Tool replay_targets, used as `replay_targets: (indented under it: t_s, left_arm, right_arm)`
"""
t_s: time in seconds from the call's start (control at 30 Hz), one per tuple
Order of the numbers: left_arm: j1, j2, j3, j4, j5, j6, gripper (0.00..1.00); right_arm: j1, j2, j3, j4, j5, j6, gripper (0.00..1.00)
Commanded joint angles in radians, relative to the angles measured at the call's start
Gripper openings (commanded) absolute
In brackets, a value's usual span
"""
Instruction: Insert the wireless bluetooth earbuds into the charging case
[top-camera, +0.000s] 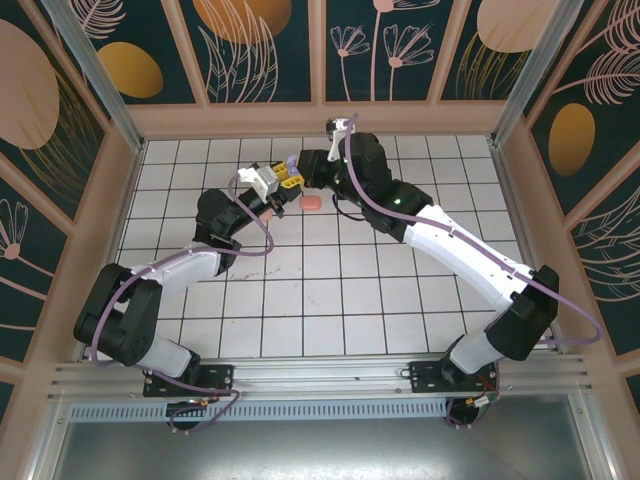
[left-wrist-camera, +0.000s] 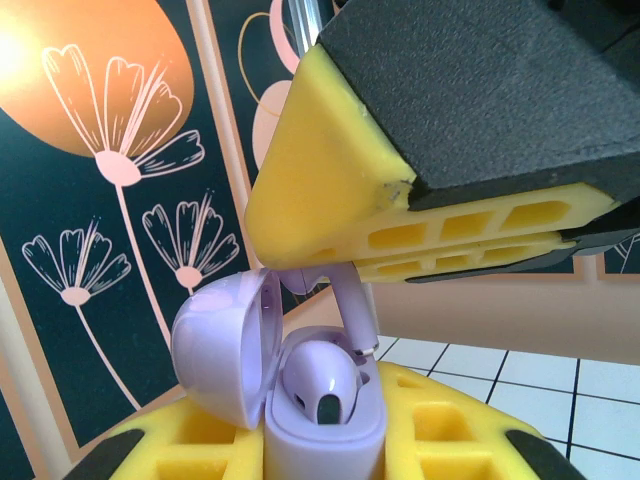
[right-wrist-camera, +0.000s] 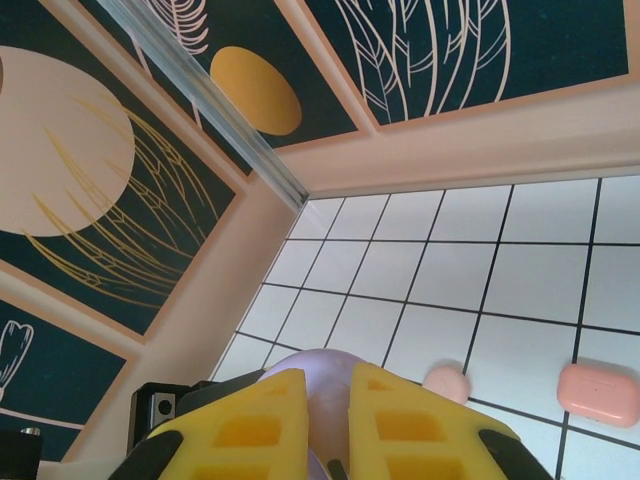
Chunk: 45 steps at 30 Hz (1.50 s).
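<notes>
Left jaws around case (left-wrist-camera: 322, 448), bud (left-wrist-camera: 318, 382) inside

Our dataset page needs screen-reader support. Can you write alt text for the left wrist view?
The left gripper holds an open purple charging case with one purple earbud seated inside. From above, the right gripper appears to pinch a second purple earbud, its stem pointing down at the case.
</notes>
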<state>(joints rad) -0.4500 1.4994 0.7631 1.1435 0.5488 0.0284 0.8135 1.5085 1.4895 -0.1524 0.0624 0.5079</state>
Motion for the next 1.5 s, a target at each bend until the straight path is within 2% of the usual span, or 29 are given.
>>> replay_targets:
  t_s: [0.0, 0.13, 0.53, 0.73, 0.93, 1.13, 1.3, 1.47]
  left_arm:
    - [-0.005, -0.002, 0.022, 0.065, 0.038, -0.012, 0.00]
    - [-0.006, -0.004, 0.025, 0.069, 0.036, -0.013, 0.00]
    - [-0.006, -0.021, 0.015, 0.091, 0.033, -0.031, 0.00]
    - [-0.006, -0.020, 0.018, 0.079, 0.017, -0.021, 0.01]
    - [-0.006, -0.019, 0.018, 0.072, 0.011, -0.017, 0.01]
    - [-0.006, -0.013, 0.019, 0.064, 0.015, -0.020, 0.01]
    - [-0.006, -0.011, 0.016, 0.052, 0.014, -0.016, 0.01]
    - [-0.006, 0.001, 0.015, 0.058, 0.019, -0.024, 0.01]
  right_arm:
    - [0.012, 0.030, -0.007, 0.034, 0.011, 0.029, 0.13]
    - [0.020, 0.023, -0.033, 0.048, 0.031, 0.032, 0.13]
    - [0.100, 0.025, -0.110, 0.072, 0.222, -0.055, 0.12]
    - [0.153, 0.024, -0.142, 0.127, 0.216, -0.166, 0.12]
    - [0.165, 0.027, -0.147, 0.126, 0.209, -0.176, 0.14]
    - [0.134, 0.012, -0.082, 0.087, 0.214, -0.116, 0.28]
    - [0.084, -0.069, -0.054, 0.119, 0.119, -0.065, 0.42]
    - [0.039, -0.119, -0.024, 0.103, 0.045, -0.033, 0.51]
